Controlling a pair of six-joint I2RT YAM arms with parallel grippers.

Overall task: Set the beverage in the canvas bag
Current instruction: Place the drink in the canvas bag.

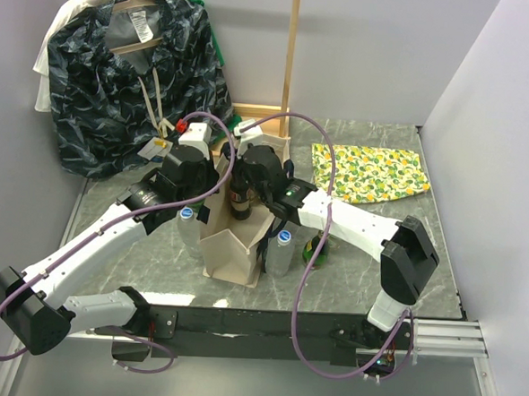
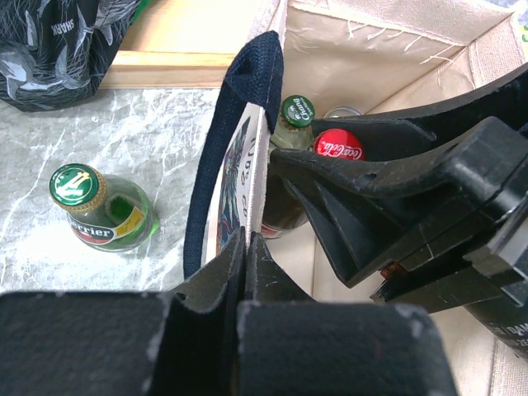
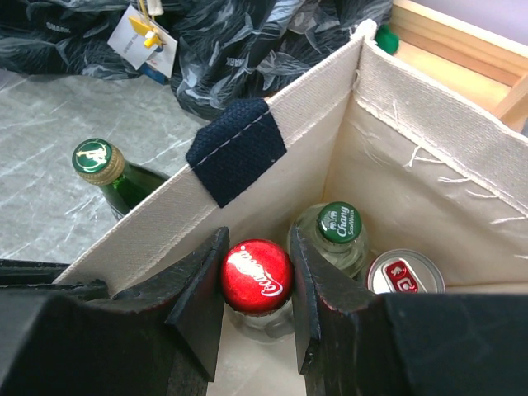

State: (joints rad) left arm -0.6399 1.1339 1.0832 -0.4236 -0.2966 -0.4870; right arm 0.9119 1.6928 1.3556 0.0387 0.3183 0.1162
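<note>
The beige canvas bag [image 1: 232, 250] stands open at mid-table, its dark straps [image 3: 237, 148] on the left and right walls. My right gripper [image 3: 256, 241] is inside the bag, shut on the red cap of a Coca-Cola bottle [image 3: 256, 276] held upright. A green-capped Chang bottle [image 3: 339, 224] and a can [image 3: 404, 274] stand beside it in the bag. My left gripper [image 2: 247, 241] is shut on the bag's left wall rim [image 2: 262, 165], holding it. In the top view the two grippers sit close together, left [image 1: 216, 173] and right [image 1: 241, 189], over the bag's mouth.
A green Perrier bottle [image 2: 95, 210] stands outside the bag on the left. Clear blue-capped bottles [image 1: 187, 222] [image 1: 282, 250] and a green bottle [image 1: 316, 249] flank the bag. A lemon-print cloth [image 1: 369, 173] lies at the right. A dark patterned garment [image 1: 128, 73] hangs from a wooden frame [image 1: 291, 56].
</note>
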